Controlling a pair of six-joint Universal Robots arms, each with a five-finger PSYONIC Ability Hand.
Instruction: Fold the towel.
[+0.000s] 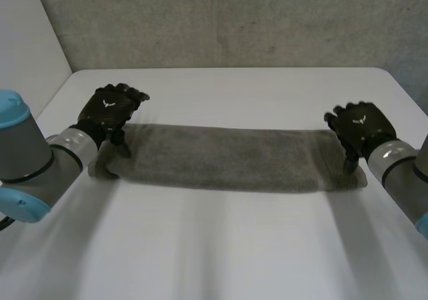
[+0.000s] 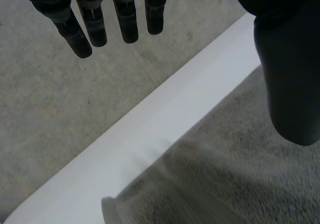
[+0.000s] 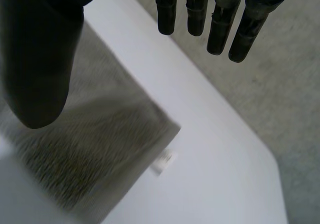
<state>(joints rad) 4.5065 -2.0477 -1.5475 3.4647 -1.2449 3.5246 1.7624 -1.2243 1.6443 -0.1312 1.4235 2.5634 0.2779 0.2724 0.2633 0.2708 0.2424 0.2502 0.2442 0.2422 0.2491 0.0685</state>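
The towel (image 1: 227, 156) lies as a long strip running side to side, one end beneath the left hand (image 1: 110, 113), the other beneath the right hand (image 1: 358, 127), both hands released with fingers straight.

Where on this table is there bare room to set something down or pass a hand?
The widest bare patch is the white table between the towel and the robot's side. A narrower bare strip runs between the towel's far edge and the wall. It is crowded at both towel ends, where the left hand and right hand are.
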